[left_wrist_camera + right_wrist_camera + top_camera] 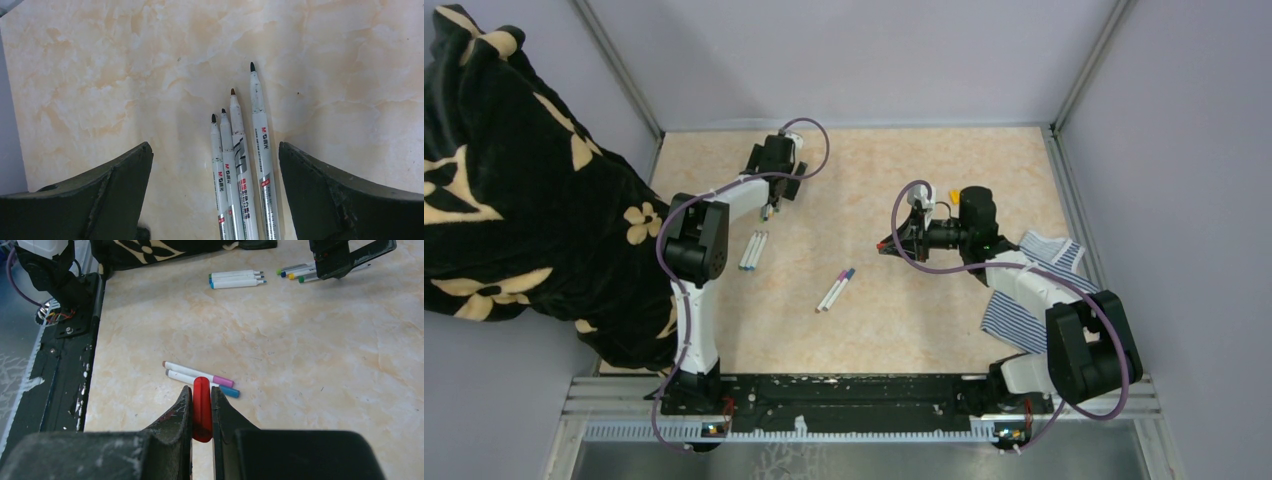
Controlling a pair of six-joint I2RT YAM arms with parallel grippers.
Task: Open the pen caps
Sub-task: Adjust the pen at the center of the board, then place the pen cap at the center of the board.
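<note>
A red pen cap [202, 415] is pinched upright between the fingers of my right gripper [202, 390], which is shut on it and held above the table right of centre [892, 244]. Beyond it lie two white pens [197, 376] with pink and blue ends, also visible mid-table [835, 290]. My left gripper [215, 146] hangs open at the far left [776, 195]. Several uncapped white pens [242, 170] lie side by side on the table between its fingers, untouched. Three more uncapped pens [235, 279] lie left of centre [752, 250].
A blue-and-white striped cloth [1029, 300] lies under the right arm. A black cloth with cream flowers [514, 200] hangs over the left wall and table edge. A small orange piece [954, 195] shows beside the right wrist. The black base rail [844, 395] runs along the near edge.
</note>
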